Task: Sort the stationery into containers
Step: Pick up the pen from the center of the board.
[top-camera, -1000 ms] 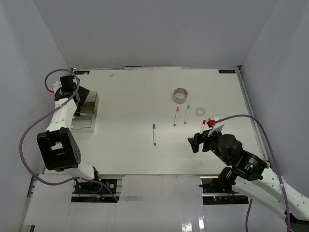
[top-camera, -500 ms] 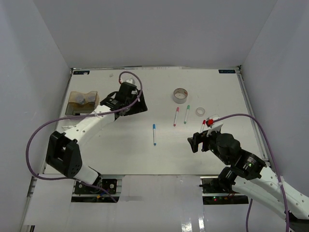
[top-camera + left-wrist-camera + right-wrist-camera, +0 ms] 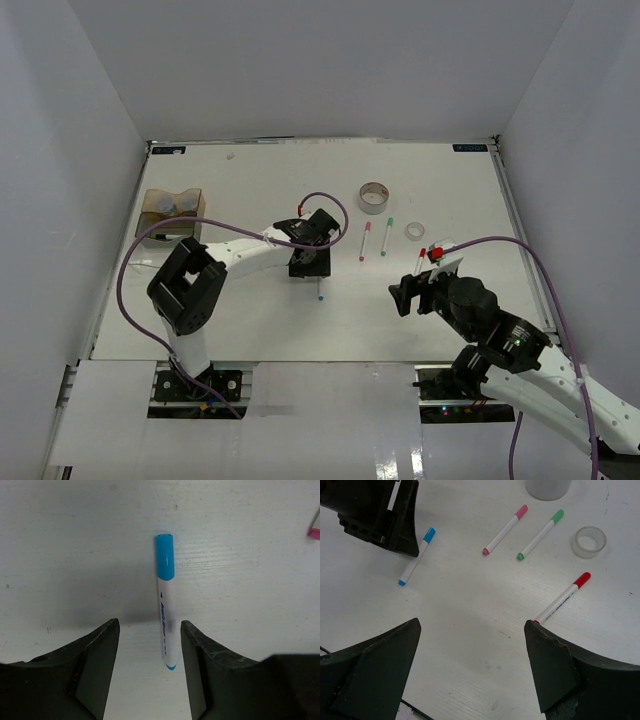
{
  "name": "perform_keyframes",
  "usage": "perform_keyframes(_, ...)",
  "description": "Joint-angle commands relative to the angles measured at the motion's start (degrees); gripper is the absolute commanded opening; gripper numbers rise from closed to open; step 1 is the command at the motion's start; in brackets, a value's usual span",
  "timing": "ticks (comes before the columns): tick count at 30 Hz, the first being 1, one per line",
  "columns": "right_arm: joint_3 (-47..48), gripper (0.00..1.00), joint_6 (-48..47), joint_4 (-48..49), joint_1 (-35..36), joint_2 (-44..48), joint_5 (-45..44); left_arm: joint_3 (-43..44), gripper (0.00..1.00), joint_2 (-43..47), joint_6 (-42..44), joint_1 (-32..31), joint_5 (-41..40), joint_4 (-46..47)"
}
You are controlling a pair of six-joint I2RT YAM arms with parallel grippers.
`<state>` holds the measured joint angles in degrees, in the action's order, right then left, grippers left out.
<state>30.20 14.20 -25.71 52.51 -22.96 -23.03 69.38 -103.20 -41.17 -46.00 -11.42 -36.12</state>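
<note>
Step in hand: pick-up of the blue marker [image 3: 165, 600] – approach made, grasp not yet taken.
Left gripper [image 3: 148, 625]: jaws partly open and low over the table, one finger on each side of the marker's white barrel; no contact visible; nothing held.
Blue marker: flat on the table near its middle, cap pointing away from the wrist; it sits nearer one finger than the other.
Right gripper [image 3: 470, 630]: jaws wide apart and empty; hovering on the right side, above the red marker [image 3: 562, 597].
Awaiting sorting: pink marker [image 3: 505, 530] and green marker [image 3: 540, 535] side by side; small tape roll [image 3: 589, 541] just beyond; large tape roll [image 3: 374, 197] farther back.
Container: amber box [image 3: 150, 225] at the far left, well apart from the marker.
Next move, in my judgement: close squarely across the barrel – the off-centre marker may slide or roll; then lift and carry left to the box.
</note>
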Motion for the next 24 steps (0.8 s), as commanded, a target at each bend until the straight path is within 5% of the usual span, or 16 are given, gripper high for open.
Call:
perform_keyframes(1,-0.1,0.90,0.6,1.9,-0.1,0.1,-1.2,2.3,0.62,-0.2,-1.9,-0.6,-2.6,-0.2)
perform_keyframes(14,-0.3,0.90,0.7,1.9,-0.1,1.2,-1.4,1.2,0.46,-3.9,-4.7,-1.1,-3.3,2.6)
perform_keyframes(24,-0.3,0.90,0.6,2.0,-0.1,1.9,-1.0,-0.7,0.11,-2.0,-5.7,-0.9,-5.5,3.1)
